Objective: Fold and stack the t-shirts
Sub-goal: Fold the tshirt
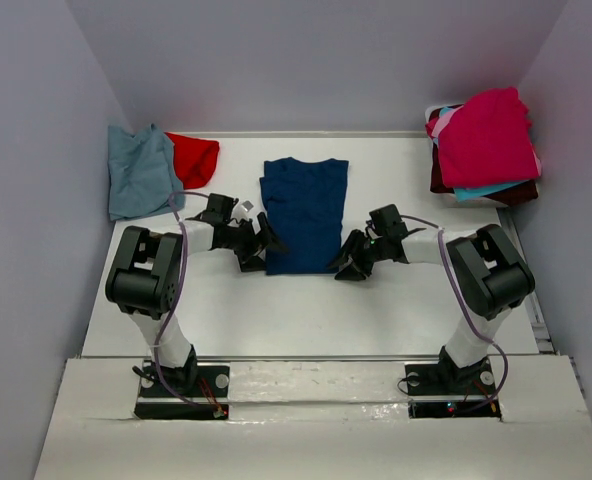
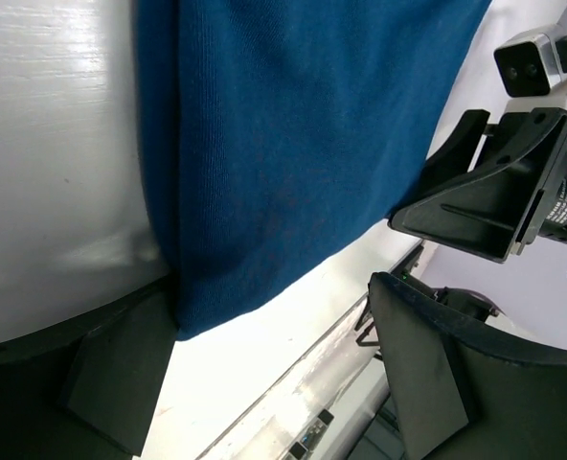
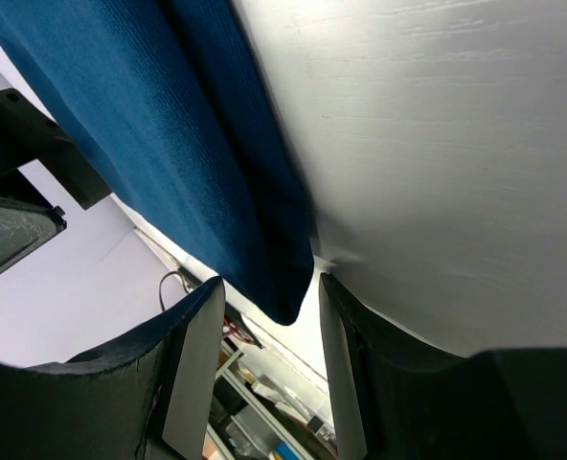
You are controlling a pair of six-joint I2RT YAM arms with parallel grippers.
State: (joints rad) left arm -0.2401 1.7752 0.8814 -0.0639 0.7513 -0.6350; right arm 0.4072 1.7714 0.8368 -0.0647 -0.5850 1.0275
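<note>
A navy t-shirt [image 1: 304, 210] lies flat in the middle of the white tabletop [image 1: 376, 310]. The left claw [image 1: 268, 245] sits at its near left corner, fingers wide apart. The right claw [image 1: 348, 265] straddles the near right corner, fingers partly apart around the hem. A blue-grey t-shirt [image 1: 136, 175] and a red t-shirt [image 1: 194, 158] lie far left. A stack of t-shirts [image 1: 486, 135], magenta on top, sits far right.
</note>
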